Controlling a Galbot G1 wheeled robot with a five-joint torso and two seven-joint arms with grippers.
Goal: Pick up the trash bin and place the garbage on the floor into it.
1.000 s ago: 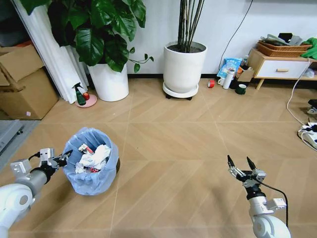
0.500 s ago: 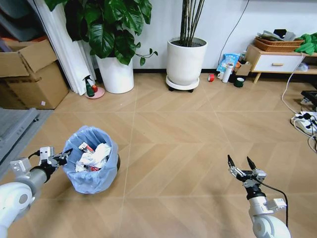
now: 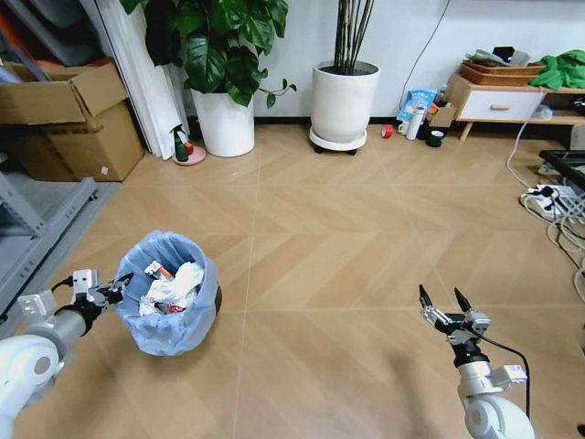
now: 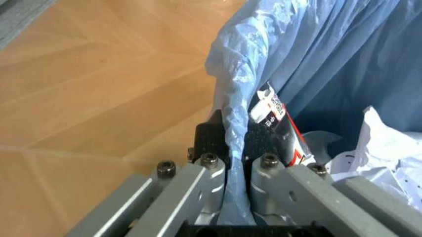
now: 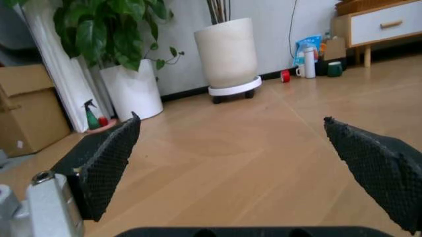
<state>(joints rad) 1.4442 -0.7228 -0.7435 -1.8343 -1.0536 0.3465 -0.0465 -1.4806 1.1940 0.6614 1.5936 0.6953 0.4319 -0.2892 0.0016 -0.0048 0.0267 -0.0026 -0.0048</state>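
Where the trash bin (image 3: 171,297) stands, left fingers (image 4: 209,144) pinch its rim.

My right hand (image 5: 257,163) hangs with fingers (image 5: 105,163) spread wide over bare herringbone floor (image 5: 231,148), white plant pots (image 5: 228,54) beyond.

trash bin (image 3: 170,315): light blue liner | floor (image 3: 347,229): light brown herringbone

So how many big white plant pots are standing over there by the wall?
2. One round white plant pot holds the broad-leaved plant, left of centre near the cardboard boxes. The other white pot sits on a wheeled stand, right of it. Others may stand outside the view.
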